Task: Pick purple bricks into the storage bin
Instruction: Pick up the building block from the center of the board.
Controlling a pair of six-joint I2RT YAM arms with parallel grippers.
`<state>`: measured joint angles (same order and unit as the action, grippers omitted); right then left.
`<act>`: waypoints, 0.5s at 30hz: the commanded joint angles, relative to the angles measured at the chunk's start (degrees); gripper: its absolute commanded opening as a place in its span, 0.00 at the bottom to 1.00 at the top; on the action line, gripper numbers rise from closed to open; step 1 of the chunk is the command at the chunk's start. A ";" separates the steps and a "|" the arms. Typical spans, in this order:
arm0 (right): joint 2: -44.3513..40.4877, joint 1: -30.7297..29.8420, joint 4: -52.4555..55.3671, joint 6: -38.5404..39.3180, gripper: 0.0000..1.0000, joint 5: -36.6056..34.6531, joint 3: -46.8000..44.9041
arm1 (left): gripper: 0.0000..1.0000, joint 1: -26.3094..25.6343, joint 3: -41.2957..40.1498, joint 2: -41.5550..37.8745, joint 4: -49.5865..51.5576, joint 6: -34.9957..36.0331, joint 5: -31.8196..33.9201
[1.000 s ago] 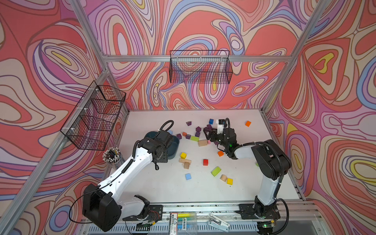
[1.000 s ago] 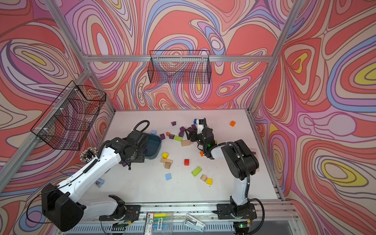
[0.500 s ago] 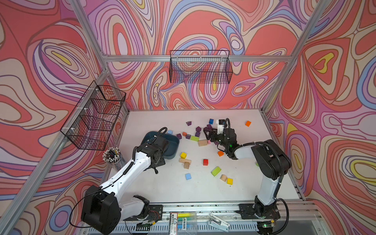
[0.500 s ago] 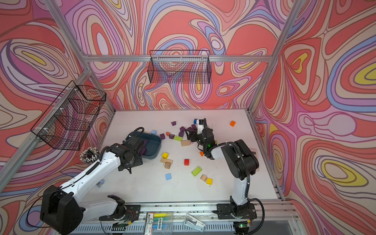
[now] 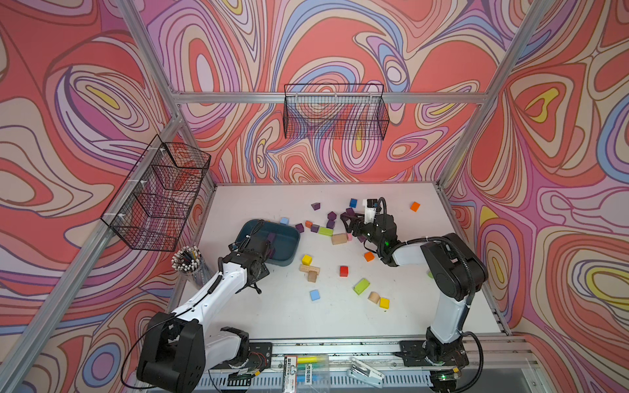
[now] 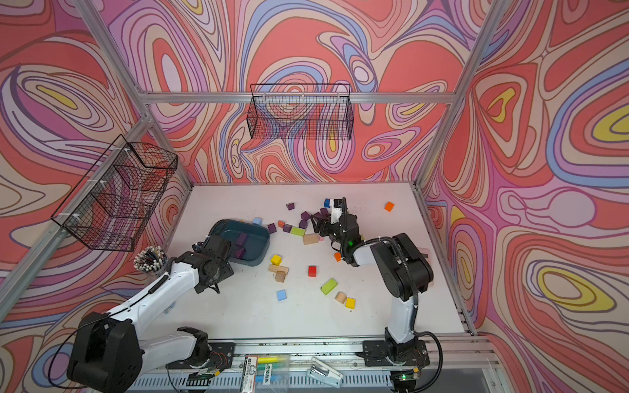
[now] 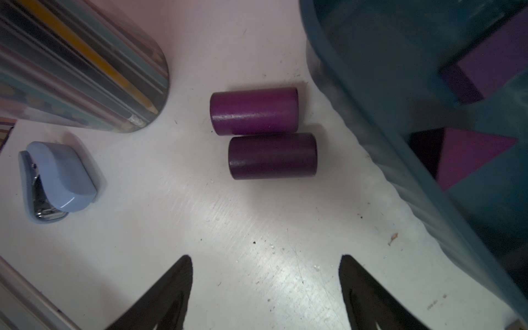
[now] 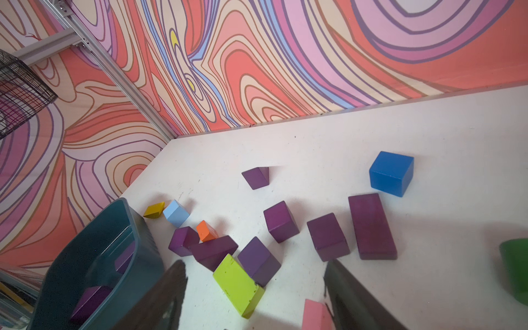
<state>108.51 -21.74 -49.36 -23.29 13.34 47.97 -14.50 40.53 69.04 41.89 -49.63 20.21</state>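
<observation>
1. Left wrist view: the left gripper has its two black fingers spread wide with nothing between them, above bare white table
2. Same view: two purple cylinders lie on their sides, touching along their length, on the table just beside the outer wall of the storage bin; a pencil cup and a small blue stapler sit on the side of the cylinders away from the bin
3. In a top view, several purple bricks already rest on the floor of the bin, which stands on the left half of the table
4. Right wrist view: the right gripper is also spread open and holds nothing; it is low over a loose cluster of purple bricks still on the table, with a lime-green block among them, a pink block just beside one finger and a blue cube farther off
5. Change over the last second, both top views: the left arm, earlier stretched over the bin and covering much of it, has drawn back toward its base, so the inside of the bin is now uncovered; the right arm and the blocks around it stand as before
</observation>
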 commanded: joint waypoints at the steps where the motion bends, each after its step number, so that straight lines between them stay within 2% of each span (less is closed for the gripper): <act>1: 0.27 0.37 -2.13 -0.40 0.80 0.66 -0.79 | 0.83 1.71 -2.12 -1.98 -6.61 0.47 0.28; 8: 0.43 0.32 -2.67 -0.44 0.80 0.90 -0.94 | 0.82 5.83 -3.52 -0.05 -11.74 4.11 -1.57; 15: 0.82 0.38 -2.69 -0.41 0.80 1.31 -0.63 | 0.81 7.43 -3.79 2.68 -14.73 6.86 -2.62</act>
<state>108.51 -21.67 -50.46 -23.44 13.93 47.72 -7.79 37.47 70.41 29.06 -44.27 17.91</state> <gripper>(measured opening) 0.796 0.812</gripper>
